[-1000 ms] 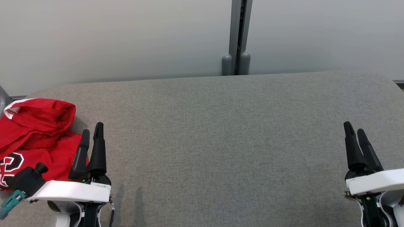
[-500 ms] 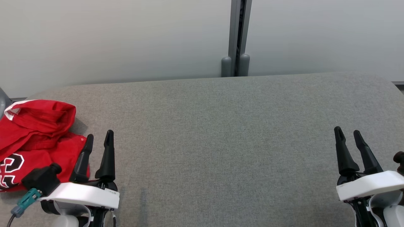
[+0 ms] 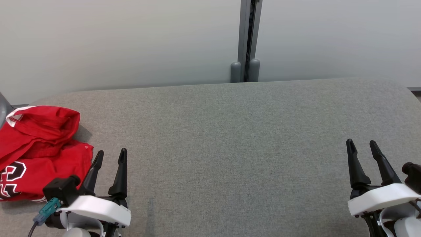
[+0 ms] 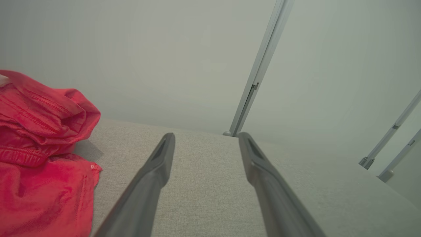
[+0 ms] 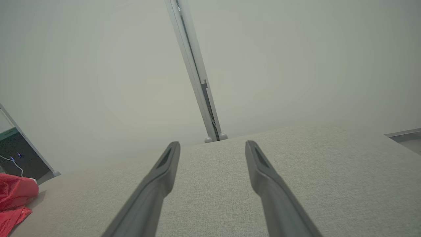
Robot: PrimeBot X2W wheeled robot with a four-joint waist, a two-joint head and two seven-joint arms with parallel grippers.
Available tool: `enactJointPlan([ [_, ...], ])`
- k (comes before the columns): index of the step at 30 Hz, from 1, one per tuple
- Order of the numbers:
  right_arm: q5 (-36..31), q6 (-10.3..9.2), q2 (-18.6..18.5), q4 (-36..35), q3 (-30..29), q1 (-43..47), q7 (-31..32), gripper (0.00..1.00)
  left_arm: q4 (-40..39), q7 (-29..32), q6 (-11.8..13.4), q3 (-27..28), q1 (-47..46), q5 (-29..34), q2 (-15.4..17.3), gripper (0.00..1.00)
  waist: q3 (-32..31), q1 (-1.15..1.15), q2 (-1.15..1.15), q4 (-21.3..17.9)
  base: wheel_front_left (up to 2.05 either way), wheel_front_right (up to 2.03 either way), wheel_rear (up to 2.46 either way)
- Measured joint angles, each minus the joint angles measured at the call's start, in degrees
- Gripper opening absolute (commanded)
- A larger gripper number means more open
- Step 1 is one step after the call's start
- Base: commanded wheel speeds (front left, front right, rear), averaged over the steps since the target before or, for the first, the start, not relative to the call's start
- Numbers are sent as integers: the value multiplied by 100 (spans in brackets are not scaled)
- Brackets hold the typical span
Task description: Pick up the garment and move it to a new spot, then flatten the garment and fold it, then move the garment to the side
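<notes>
The garment (image 3: 36, 148) is a crumpled red shirt with white trim and a white-outlined print, lying at the far left of the grey fabric table (image 3: 230, 138). My left gripper (image 3: 111, 154) stands open just right of the garment's edge, apart from it, with nothing between its fingers. The left wrist view has the garment (image 4: 39, 154) to the left of the open left gripper (image 4: 205, 138). My right gripper (image 3: 361, 144) is open at the lower right, far from the garment. In the right wrist view the open right gripper (image 5: 213, 144) points over bare table, with the garment (image 5: 14, 194) at the far left edge.
A pale wall with a grey vertical post (image 3: 246, 39) rises behind the table's far edge. A dark device with small lights (image 5: 16, 154) stands beyond the table's left end. The table's corners are rounded.
The left gripper has come down a little and turned, beside the garment's edge. The right gripper has also turned. The garment has not moved.
</notes>
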Motion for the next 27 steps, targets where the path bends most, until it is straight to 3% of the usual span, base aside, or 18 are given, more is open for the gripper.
enactJointPlan([
  [27, -1274, 1, 40, 300, 43, 4, -403, 100, 734, -303, 88, -152, -329, 1301, 91, 100, -13, 0, 0, -31, 0, 0, 0],
])
